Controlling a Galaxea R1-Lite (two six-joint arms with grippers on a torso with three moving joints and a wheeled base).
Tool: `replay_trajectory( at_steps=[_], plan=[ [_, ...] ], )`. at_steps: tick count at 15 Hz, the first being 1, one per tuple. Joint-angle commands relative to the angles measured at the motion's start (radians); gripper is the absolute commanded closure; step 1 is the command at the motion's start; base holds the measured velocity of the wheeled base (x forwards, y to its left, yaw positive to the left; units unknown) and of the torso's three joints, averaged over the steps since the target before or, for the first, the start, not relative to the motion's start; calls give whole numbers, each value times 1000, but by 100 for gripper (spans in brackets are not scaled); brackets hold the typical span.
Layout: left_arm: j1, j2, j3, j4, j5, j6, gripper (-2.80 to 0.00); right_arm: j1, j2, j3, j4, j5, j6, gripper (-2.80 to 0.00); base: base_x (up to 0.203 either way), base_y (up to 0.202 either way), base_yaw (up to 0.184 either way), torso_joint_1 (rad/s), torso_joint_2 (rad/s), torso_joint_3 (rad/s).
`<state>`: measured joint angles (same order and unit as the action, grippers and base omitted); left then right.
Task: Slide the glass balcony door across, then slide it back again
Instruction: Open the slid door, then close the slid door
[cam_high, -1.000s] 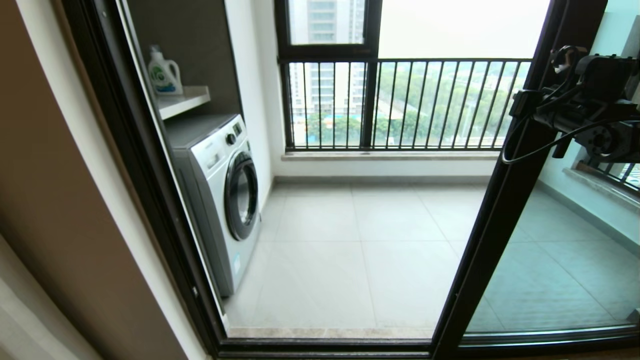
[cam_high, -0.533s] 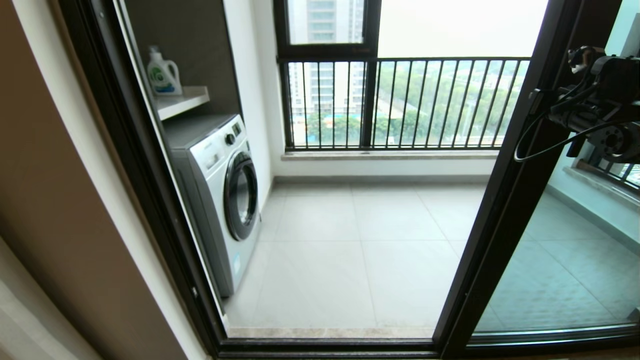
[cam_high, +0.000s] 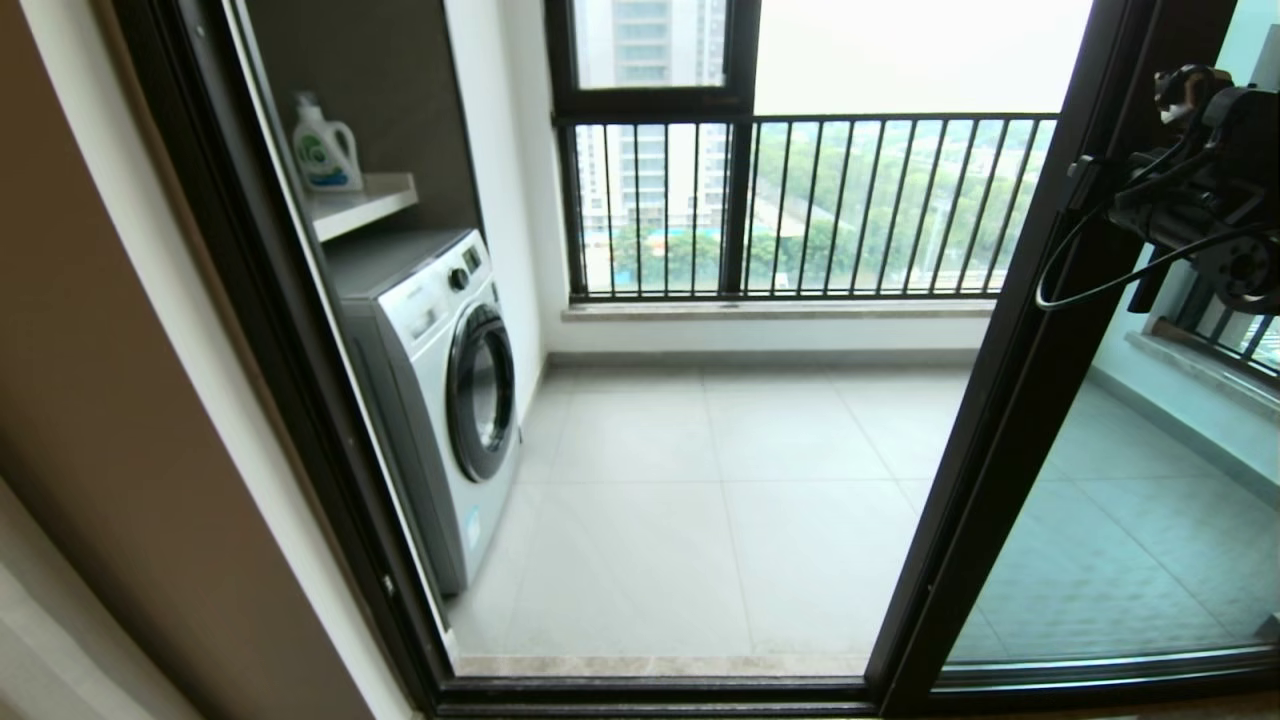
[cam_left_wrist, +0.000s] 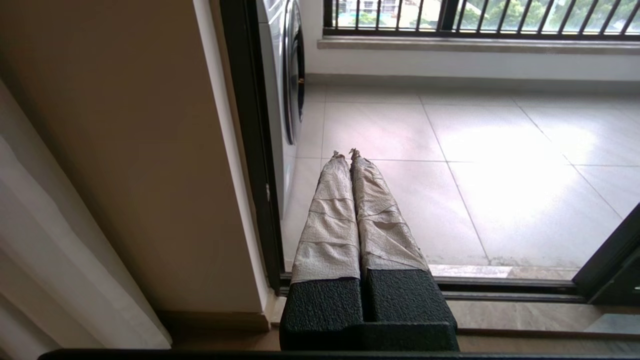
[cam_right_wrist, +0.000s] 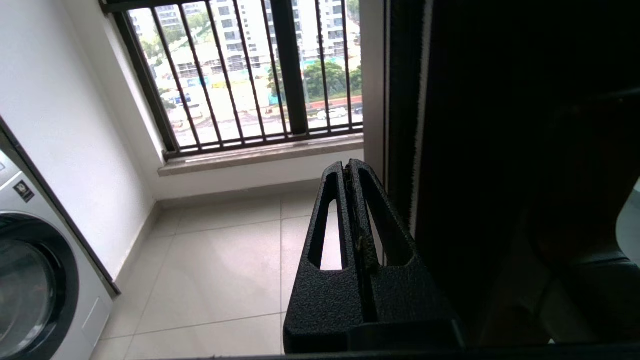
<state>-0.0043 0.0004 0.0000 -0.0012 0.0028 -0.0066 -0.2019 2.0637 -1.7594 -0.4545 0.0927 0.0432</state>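
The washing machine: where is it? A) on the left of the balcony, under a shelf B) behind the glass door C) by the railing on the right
A: the washing machine stands on the balcony's left side, under the shelf that holds a bottle.

Head high; wrists low, balcony-facing

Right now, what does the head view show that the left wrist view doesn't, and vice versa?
Head view only: the white detergent bottle on the shelf, and the right arm up against the black upright of the black-framed glass balcony door.

Left wrist view only: the left end effector, its paper-wrapped fingers pressed together.

Both: the white curtain, the white front-loading washing machine, the grey tiled balcony floor and the black window railing.
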Motion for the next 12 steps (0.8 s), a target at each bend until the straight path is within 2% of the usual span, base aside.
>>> replay_trajectory(
  at_steps=[1, 5, 8, 12],
  plan=[
    [1, 1, 0, 0, 0, 0, 0, 48, -69, 1, 0, 4, 1, 0, 0, 0, 0, 0, 0, 0],
    [0, 1, 0, 0, 0, 0, 0, 71, -158, -5, 18, 1, 1, 0, 0, 0, 0, 0, 0, 0],
    [1, 1, 0, 0, 0, -1, 0, 0, -205, 11, 20, -1, 1, 0, 0, 0, 0, 0, 0, 0],
    [0, 2, 0, 0, 0, -1, 0, -123, -260, 140, 12, 7, 0, 0, 0, 0, 0, 0, 0, 0]
  ],
)
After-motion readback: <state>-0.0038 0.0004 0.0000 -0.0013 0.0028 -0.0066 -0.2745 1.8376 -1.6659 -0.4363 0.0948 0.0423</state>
